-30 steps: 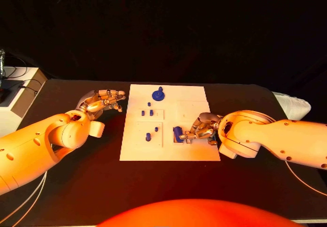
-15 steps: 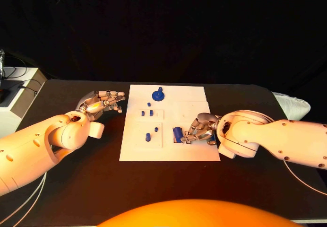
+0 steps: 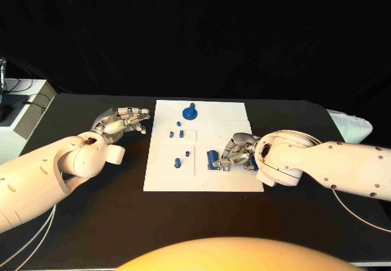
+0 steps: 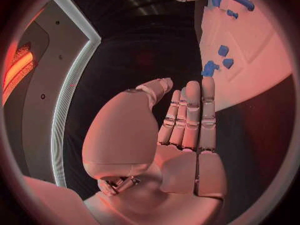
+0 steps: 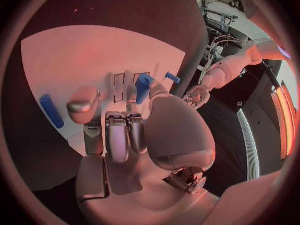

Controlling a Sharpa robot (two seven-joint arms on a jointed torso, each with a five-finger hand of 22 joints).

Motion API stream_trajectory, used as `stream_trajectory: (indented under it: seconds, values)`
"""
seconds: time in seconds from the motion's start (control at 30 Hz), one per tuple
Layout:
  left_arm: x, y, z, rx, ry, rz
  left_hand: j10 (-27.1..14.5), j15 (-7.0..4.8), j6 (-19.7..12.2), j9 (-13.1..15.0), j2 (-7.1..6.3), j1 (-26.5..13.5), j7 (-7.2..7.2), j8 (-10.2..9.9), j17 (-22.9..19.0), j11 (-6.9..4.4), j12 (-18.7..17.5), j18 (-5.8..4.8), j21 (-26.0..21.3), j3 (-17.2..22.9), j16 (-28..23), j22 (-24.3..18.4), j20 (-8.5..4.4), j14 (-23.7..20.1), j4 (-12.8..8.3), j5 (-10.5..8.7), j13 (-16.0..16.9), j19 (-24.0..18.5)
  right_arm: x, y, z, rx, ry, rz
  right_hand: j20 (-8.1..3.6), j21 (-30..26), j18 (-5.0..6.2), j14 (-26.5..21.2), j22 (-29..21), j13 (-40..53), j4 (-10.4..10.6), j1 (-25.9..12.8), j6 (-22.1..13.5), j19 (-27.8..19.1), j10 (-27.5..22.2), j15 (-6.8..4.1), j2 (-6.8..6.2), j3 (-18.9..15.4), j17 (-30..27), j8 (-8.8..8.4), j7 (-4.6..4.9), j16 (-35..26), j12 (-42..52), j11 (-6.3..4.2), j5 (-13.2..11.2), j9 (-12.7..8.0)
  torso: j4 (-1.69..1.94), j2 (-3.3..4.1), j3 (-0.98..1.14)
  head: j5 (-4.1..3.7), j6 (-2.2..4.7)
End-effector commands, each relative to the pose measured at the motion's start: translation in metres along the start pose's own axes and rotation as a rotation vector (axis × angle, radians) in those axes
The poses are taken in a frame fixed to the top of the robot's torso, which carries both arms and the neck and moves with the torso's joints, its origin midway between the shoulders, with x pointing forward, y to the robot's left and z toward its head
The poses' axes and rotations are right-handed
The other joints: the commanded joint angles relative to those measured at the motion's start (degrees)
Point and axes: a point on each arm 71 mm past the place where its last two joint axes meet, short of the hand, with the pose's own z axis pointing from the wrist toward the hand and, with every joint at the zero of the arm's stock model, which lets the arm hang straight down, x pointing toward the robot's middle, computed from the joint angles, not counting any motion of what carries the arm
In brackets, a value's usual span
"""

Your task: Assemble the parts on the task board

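The white task board [image 3: 204,180] lies mid-table. On it sit a round blue part [image 3: 189,113], two small blue pieces [image 3: 175,135] and a blue peg [image 3: 177,164]. My right hand [image 3: 238,152] is over the board's right half and pinches an upright blue block [image 3: 213,158] between thumb and fingers. In the right wrist view the block [image 5: 144,87] stands at the thumb tip beside narrow slots [image 5: 119,80], and a blue bar [image 5: 51,111] lies flat on the board. My left hand [image 3: 122,119] hovers off the board's left edge holding nothing, its fingers [image 4: 187,115] partly curled.
A white box [image 3: 18,116] stands at the table's far left edge. A pale object [image 3: 352,125] sits at the right edge. Bare black table [image 3: 98,214] stretches in front of the board. The left wrist view shows small blue pieces [image 4: 217,60] on the board.
My right hand has barely moved, and the blue block is in the same spot on the board. The left hand has stayed where it was.
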Motion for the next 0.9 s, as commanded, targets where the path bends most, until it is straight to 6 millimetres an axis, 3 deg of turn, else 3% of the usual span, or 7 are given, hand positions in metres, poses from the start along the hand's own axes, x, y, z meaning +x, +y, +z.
stream_trajectory:
  seconds: [0.03, 0.23, 0.47, 0.9]
  values:
    - [0.0019, -0.0007, 0.0001, 0.006, 0.016, -0.01, -0.36, 0.09, -0.24, -0.09, 0.46, -0.05, -0.02, 0.13, 0.08, -0.14, 0.31, 0.79, -0.36, -0.12, -0.14, -0.05, 0.29, -0.18, 0.28, 0.08, 0.0, -0.07, 0.0011, 0.0006, 0.001, -0.006, 0.003, -0.018, -0.12, 0.07, -0.39, 5.46, 0.04, 14.6, -0.17, -0.02, 0.44, 0.38, 5.61, -0.43, -0.05, 0.32, 12.69, -0.21, -0.04, 0.26, 0.2, -0.4, 0.36, -0.08, -0.1, 0.0, 0.05, 0.06, -0.04]
    - [0.0016, -0.0007, 0.0, 0.006, 0.015, -0.009, -0.38, 0.1, -0.21, -0.09, 0.55, -0.03, -0.04, 0.16, 0.08, -0.14, 0.37, 0.79, -0.38, -0.08, -0.14, -0.06, 0.3, -0.18, 0.31, 0.1, 0.0, -0.06, 0.0047, -0.0005, 0.0017, -0.001, 0.025, -0.029, -0.19, -0.02, -0.38, 5.46, 0.07, 14.59, -0.37, 0.75, 0.47, 0.36, 5.61, -0.52, -0.78, 0.57, 12.68, -0.24, -0.14, 0.25, 0.19, -0.49, -0.01, -0.08, -0.26, 0.02, 0.0, -0.03, 0.0]
    - [0.0023, -0.0003, 0.0004, 0.005, 0.016, -0.01, -0.38, 0.1, -0.21, -0.09, 0.55, -0.03, -0.04, 0.16, 0.08, -0.14, 0.37, 0.79, -0.38, -0.08, -0.14, -0.06, 0.3, -0.18, 0.31, 0.1, 0.0, -0.06, 0.0048, -0.0024, 0.0029, 0.01, 0.019, -0.04, -0.23, -0.12, -0.37, 5.45, 0.09, 14.56, -0.42, 1.48, 0.49, 0.35, 5.58, -0.57, -1.03, 0.98, 12.64, -0.28, -0.19, 0.24, 0.13, -0.54, -0.23, -0.1, -0.01, -0.06, 0.0, -0.26, -0.1]
    - [0.0016, 0.0009, -0.0004, 0.002, 0.014, -0.01, -0.41, 0.09, -0.2, -0.09, 0.57, 0.03, -0.05, 0.18, 0.09, -0.15, 0.41, 0.8, -0.38, -0.05, -0.13, -0.06, 0.3, -0.19, 0.29, 0.11, 0.0, -0.05, 0.0069, -0.0021, 0.0054, 0.008, 0.014, -0.048, -0.31, -0.25, -0.36, 5.43, 0.13, 14.62, -0.33, 2.58, 0.66, 0.34, 5.62, -0.64, -1.17, 1.8, 12.56, -0.29, -0.26, 0.22, 0.22, -0.61, -0.73, -0.12, -0.05, -0.01, 0.0, -0.24, -0.18]
